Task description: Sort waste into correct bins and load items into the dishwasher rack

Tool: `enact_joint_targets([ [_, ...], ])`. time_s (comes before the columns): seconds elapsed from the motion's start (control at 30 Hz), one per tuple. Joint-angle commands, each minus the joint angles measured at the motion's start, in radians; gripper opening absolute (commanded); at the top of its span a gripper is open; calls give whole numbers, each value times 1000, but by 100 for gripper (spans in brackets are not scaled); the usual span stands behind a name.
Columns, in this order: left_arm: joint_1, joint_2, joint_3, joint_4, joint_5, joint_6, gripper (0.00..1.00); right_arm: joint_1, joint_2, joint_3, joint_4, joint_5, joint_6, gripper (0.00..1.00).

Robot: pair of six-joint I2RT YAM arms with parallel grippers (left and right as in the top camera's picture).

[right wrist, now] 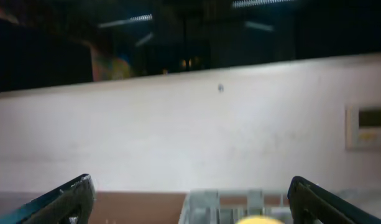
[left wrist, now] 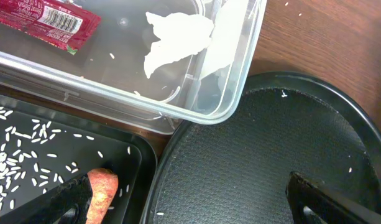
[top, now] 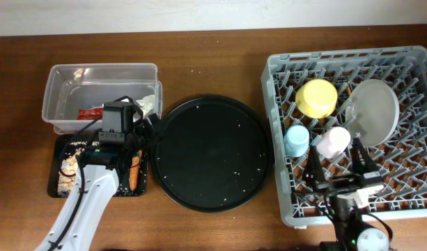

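The red snack wrapper (top: pixel 90 112) and the crumpled white tissue (top: pixel 149 104) lie inside the clear plastic rectangular tub (top: pixel 60 84), with the tissue at its right end. Just in front of the tub, the shallow black rectangular tray (top: pixel 56 188) holds the beige food scraps with rice grains (top: pixel 68 166) on its left side and the orange carrot (top: pixel 133 173) on its right.

The overhead view hides part of this under the arm. The left wrist view shows it close up: the wrapper's barcode, loose grains on the tray, the carrot's blunt end, and the tub's rounded corner close to the rim of the large round black tray (left wrist: pixel 258 155). The left gripper (left wrist: pixel 193 202) hangs above the meeting of the two trays, its jaws fully apart and holding nothing.

Across the brown tabletop (top: pixel 213 56), the large square grey plastic rack (top: pixel 283 202) carries the yellow bowl (top: pixel 316 97), the pale grey-white round plate (top: pixel 377 111), the light blue cup (top: pixel 297 139) and the pale pink cup (top: pixel 334 141). The right gripper (top: pixel 336 171) stands over the rack just in front of the cups, its jaws spread wide and empty. Its own wrist view faces a pale wall and catches only a strip of the rack and the top of the bowl.
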Motion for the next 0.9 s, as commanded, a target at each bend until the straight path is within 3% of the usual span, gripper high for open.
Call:
enact_joint_targets([
  [0.0,-3,-10,1,-1,7,-9,99,34,-11,-10,-78,100,20,98],
  [0.13,-3,-10,1,-2,6,-9,99,87,-11,-10,-422,180,19,98],
  [0.5,-3,-10,1,-2,6,-9,99,-12,-11,-10,-404,100,-53,98],
  [0.6,-3,-10,1,-2,6,-9,99,-12,-11,-10,-404,29,-172,98],
  [0.87,-3,-10,1,-2,6,-9,99,-13,-11,-10,-404,29,-172,98],
])
